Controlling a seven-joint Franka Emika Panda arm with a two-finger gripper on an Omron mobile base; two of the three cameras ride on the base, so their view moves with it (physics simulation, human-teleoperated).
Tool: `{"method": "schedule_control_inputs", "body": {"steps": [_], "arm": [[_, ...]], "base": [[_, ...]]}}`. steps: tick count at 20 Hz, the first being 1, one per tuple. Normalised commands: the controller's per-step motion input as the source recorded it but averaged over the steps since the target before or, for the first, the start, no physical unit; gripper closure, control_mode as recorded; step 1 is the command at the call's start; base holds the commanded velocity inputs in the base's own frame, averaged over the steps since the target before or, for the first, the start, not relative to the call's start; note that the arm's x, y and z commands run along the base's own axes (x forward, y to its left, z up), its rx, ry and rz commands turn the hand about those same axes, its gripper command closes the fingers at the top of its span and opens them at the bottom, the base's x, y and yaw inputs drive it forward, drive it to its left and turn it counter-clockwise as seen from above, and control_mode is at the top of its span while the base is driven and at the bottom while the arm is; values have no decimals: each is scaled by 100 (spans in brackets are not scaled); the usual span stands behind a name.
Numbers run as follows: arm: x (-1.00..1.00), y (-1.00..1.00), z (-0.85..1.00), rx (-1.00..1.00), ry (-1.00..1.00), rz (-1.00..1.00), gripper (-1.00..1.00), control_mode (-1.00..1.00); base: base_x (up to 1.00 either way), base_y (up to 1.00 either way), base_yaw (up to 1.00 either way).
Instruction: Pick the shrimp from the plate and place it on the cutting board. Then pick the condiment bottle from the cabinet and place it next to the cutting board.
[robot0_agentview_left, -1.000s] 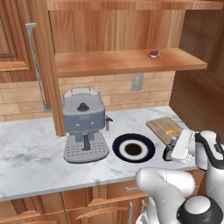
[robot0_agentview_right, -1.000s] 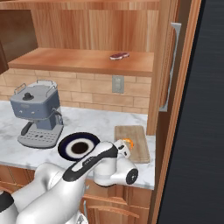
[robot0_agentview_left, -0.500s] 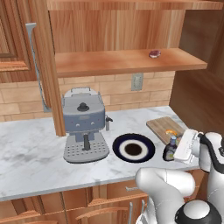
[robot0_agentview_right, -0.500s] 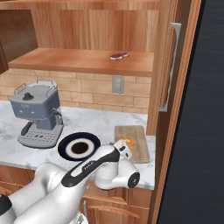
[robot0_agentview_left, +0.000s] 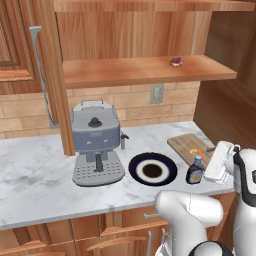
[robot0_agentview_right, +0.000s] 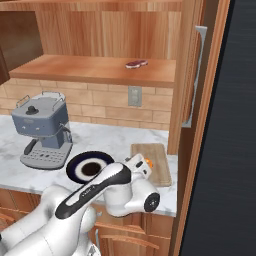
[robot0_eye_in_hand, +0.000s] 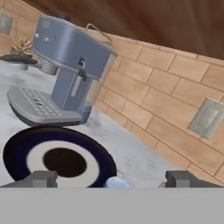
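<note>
Orange shrimp (robot0_agentview_left: 194, 150) is lying on the board (robot0_agentview_left: 186, 145), so I am judging the first step done. Bottle (robot0_agentview_left: 194, 172) is standing upright on the marble counter (robot0_agentview_left: 35, 170), just beside the board's near edge and between the plate (robot0_agentview_left: 152, 169) and my gripper (robot0_agentview_left: 218, 165); that placement suits the task's second demand, next to the board rather than on it. My fingers (robot0_eye_in_hand: 42, 179) are sitting well spread in the hand view, with the bottle's pale blue cap (robot0_eye_in_hand: 116, 182) rising between them and touching neither, so I am judging that I am gripping nothing. The hand is lying low and level beside the bottle, as suits a side grip on an upright, narrow thing. Plate is sitting bare beside the grey coffee machine (robot0_agentview_left: 95, 142), its dark centre showing. Above, the cabinet (robot0_agentview_left: 140, 70) is carrying a small dark red lump (robot0_agentview_left: 176, 61) on its open shelf. Judged from this layout, the task is at or near its end; a careless sideways move could topple the bottle.
</note>
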Motion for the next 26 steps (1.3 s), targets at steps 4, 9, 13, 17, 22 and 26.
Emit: {"method": "schedule_control_inputs", "body": {"steps": [4, 9, 13, 17, 22, 26], "arm": [[-14, 0, 57, -22, 0, -7, -100, -100], [-16, 12, 57, -23, 0, -6, -100, -100], [-30, 31, 67, -26, -9, 0, -100, -100], [-40, 35, 62, -36, -17, 4, -100, -100], [-43, 30, 67, -42, -24, 14, -100, -100], [-52, 20, 69, -48, -27, 17, -100, -100]], "base": [[0, 0, 0], [0, 0, 0], [0, 0, 0], [0, 0, 0], [0, 0, 0], [0, 0, 0]]}}
